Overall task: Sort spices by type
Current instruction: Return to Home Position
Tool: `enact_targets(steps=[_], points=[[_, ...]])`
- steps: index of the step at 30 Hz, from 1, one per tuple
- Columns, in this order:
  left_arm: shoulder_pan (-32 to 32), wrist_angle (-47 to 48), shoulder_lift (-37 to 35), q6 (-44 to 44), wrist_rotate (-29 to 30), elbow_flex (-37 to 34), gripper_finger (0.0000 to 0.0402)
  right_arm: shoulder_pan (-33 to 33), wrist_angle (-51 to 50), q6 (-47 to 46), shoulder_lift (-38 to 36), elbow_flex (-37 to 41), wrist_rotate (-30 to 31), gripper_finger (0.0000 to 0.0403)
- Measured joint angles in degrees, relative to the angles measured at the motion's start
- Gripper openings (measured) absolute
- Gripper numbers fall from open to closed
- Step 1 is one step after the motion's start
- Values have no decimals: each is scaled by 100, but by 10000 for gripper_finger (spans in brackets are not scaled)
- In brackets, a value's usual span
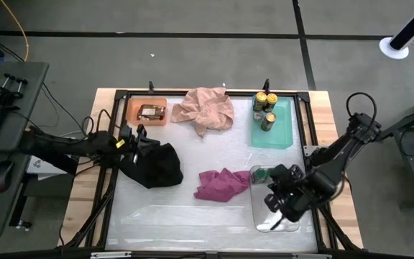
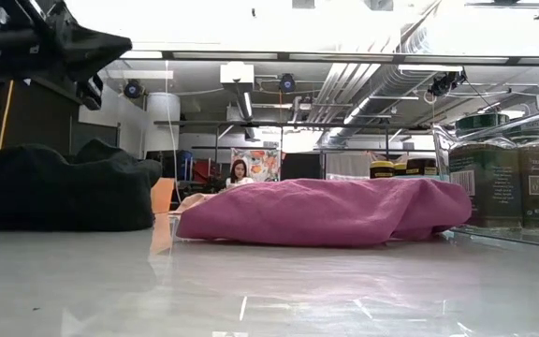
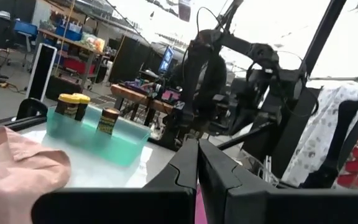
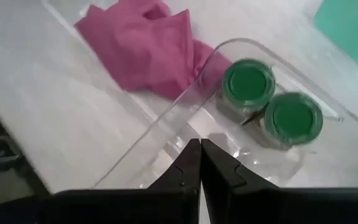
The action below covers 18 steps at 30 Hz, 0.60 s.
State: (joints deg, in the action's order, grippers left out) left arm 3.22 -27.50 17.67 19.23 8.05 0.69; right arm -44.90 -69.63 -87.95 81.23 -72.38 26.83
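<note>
Two green-lidded jars (image 4: 247,84) stand side by side at the far end of a clear tray (image 1: 286,219). Two yellow-lidded jars (image 1: 265,108) and one brown-lidded jar stand in a teal tray (image 1: 282,133). A brown packet (image 1: 151,111) lies flat in an orange tray (image 1: 133,108). My right gripper (image 4: 200,155) is shut and hovers over the clear tray, short of the green jars. My left gripper (image 3: 197,163) is shut and hangs above the black cloth (image 1: 155,164) at the table's left side.
A magenta cloth (image 1: 221,183) lies crumpled mid-table against the clear tray's left wall. A pink cloth (image 1: 207,109) sits at the far edge between the orange and teal trays. Bare white table surface stretches along the near edge. A black frame rims the table.
</note>
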Motion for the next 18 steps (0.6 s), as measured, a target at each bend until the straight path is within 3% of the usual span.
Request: enact_targets(steps=[5, 8, 11, 14, 18], points=[[-22, 85, -126, -27, 6, 2, 0, -522, -266, -482, -261, 13, 347, 0], [-20, 142, -122, 120, 22, 2, 0, -816, -416, -994, -500, 154, 1303, 0], [-16, 283, -120, 590, -9, 4, 0, -876, 175, -1039, -1111, 855, 2225, 0], [-15, 457, -120, 1148, -511, 4, 0, -676, 1542, -215, -2046, 2004, 2339, 0], [118, 542, -120, 2235, -1416, 4, 0, 91, 4365, 2284, -3550, 3660, 1239, 0]])
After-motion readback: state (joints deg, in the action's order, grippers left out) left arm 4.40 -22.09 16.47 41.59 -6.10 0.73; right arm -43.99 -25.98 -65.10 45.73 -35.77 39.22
